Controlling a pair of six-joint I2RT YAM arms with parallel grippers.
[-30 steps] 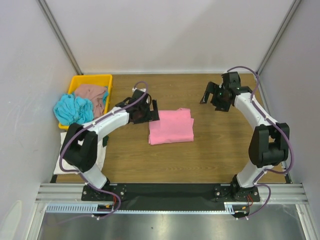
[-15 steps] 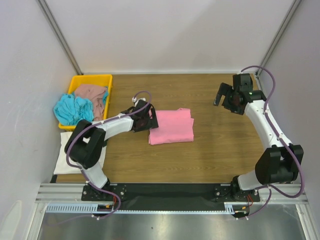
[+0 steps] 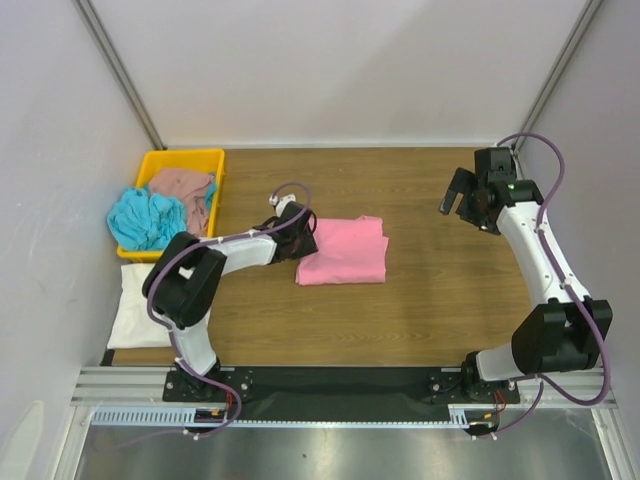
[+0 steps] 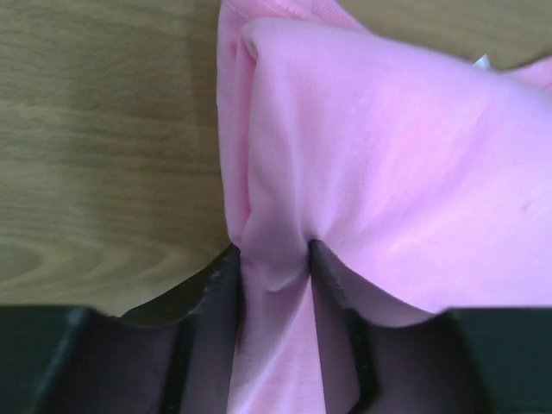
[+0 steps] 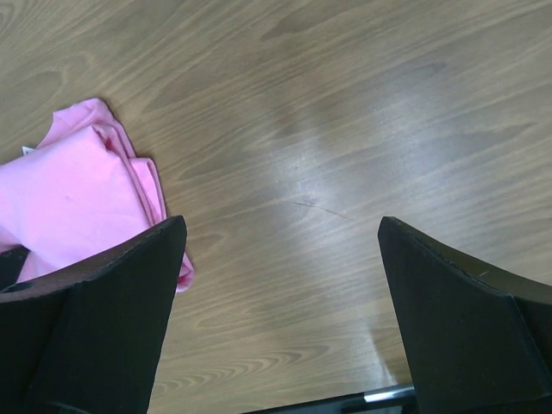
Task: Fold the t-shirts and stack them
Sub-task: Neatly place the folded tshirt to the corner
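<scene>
So my left gripper point(image 4: 274, 259) is clamped on the left edge of the pink t-shirt point(image 3: 345, 255). In the wrist view the cloth is bunched up between the two fingers point(image 4: 216, 297). The shirt itself lies folded flat mid-table point(image 3: 430, 300). The right gripper point(image 3: 462, 195) hangs over the far right side, jaws spread wide with nothing in them, well apart from the shirt. Far left, the turquoise t-shirt point(image 3: 145, 218) spills over the yellow tray point(image 3: 185, 157), with the brown-pink t-shirt point(image 3: 182, 185) inside. The cream-white t-shirt point(image 3: 135, 310) sits at the near left edge.
</scene>
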